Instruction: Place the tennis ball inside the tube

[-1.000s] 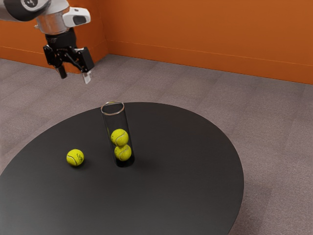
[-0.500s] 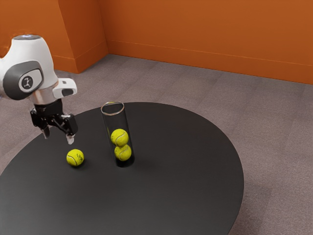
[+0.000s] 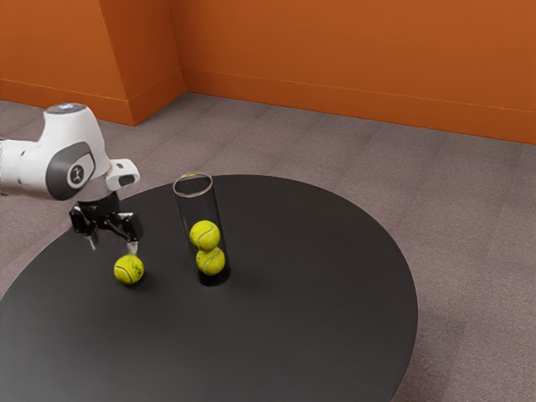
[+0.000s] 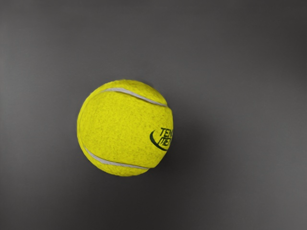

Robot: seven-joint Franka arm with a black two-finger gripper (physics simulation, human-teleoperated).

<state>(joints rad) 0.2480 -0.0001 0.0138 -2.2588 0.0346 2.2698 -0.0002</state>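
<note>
My gripper (image 3: 113, 247) hangs open just above the table, its fingertips slightly higher than the loose tennis ball (image 3: 129, 270) and toward the exterior view's left of it. Nothing is between the fingers. In the wrist view the same yellow ball (image 4: 123, 128) rests below my hand, its dark lettering showing on one side. The clear tube (image 3: 186, 214) stands upright on the table, toward the exterior view's right of the loose ball and apart from it. Two tennis balls (image 3: 204, 235) are stacked inside, beneath its open rim.
The round black table (image 3: 318, 276) carries the ball and tube. The tall tube rises close to my gripper, on the exterior view's right side of it. Grey floor (image 3: 469, 226) and an orange wall (image 3: 360, 59) lie beyond the table.
My arm has come down from high above the floor to near the loose ball, lately shifting a little toward the exterior view's right. Balls and tube have stayed put.
</note>
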